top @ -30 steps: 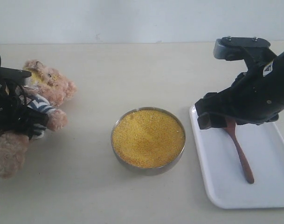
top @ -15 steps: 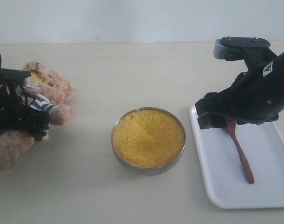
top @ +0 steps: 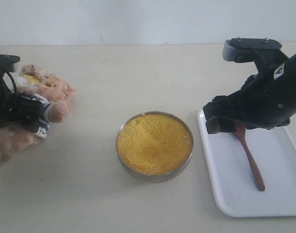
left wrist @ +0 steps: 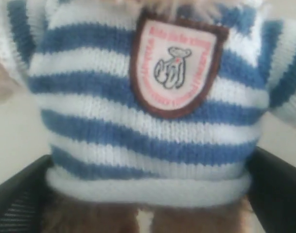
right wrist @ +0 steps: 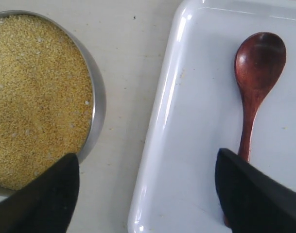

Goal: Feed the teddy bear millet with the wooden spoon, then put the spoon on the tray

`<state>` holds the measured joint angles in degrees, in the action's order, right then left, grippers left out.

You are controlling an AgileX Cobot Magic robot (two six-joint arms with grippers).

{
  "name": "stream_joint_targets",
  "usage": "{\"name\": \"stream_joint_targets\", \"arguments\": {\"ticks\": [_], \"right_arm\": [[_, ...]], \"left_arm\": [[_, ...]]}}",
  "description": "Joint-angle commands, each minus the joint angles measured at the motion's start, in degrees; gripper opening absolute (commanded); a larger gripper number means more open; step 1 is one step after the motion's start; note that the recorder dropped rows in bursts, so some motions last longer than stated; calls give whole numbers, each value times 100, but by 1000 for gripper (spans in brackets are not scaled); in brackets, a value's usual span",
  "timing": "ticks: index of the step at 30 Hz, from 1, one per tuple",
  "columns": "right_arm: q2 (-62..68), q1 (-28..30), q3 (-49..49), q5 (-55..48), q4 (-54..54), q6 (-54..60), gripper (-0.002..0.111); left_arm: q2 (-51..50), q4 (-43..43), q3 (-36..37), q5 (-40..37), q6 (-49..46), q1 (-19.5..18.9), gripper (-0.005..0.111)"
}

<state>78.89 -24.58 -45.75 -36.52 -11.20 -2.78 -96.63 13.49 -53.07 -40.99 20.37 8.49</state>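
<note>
Beige matte tabletop (top: 89, 194), exterior view: fluffy light-brown plush teddy bear in a navy-and-white striped shirt (top: 48, 90) at the left edge of the frame, tilted, with yellow grains on its face. The black left gripper (top: 38, 119) is wrapped about its torso. Fine bright yellow millet (top: 154, 143) fills a shallow round metal bowl (top: 155, 177) at lower centre, well apart from the bear. White rectangular plastic tray with a low rim (top: 220, 194) at lower right, just beside the bowl. Small dark reddish-brown wooden spoon (top: 250, 162) lies on the tray, with the black right gripper (top: 220, 124) hanging over its bowl end. Risks, as judged: soft plush gives under pressure, so the bear could slip or topple when let go. A careless descent of the right arm could knock the spoon off the tray. Left wrist view: the bear's striped shirt with its chest badge (left wrist: 174, 68) fills the frame. Both black fingers (left wrist: 16, 204) press the waist from either side, so the pincer is pinching the bear. Right wrist view: black fingers (right wrist: 254, 194) spread wide, holding nothing. The spoon (right wrist: 257, 68) rests on the tray (right wrist: 196, 97) near one finger, not touching it. The millet (right wrist: 36, 97) sits beside the other.
</note>
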Motion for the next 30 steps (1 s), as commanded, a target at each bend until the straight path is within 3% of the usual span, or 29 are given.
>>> {"name": "stream_joint_targets", "arguments": {"ticks": [1,8,10,13,17,19,21,22,25,30], "right_arm": [[-59,3,11,37,1,36,71],[-59,3,11,37,1,36,71],[-59,3,11,37,1,36,71],[-59,3,11,37,1,36,71],[-59,3,11,37,1,36,71],[-59,3,11,37,2,36,71],[-59,3,11,83,2,102,62],[-59,3,11,127,2,157,52],[-59,3,11,255,30,169,4],[-284,3,118,809,20,131,1]], "left_arm": [[298,-41,-26,-164,72,7,94],[804,-41,-26,-263,72,7,93],[944,-41,-34,-268,72,7,88],[1079,-41,-34,-268,72,7,64],[1305,-41,-34,-268,61,7,11],[1485,-41,-34,-257,-20,7,5],[1709,-62,-34,-205,-20,-41,4],[1837,-90,-34,-171,-20,-75,4],[2251,-129,-34,163,-20,-207,4],[3104,-150,22,942,-20,-359,4]]}}
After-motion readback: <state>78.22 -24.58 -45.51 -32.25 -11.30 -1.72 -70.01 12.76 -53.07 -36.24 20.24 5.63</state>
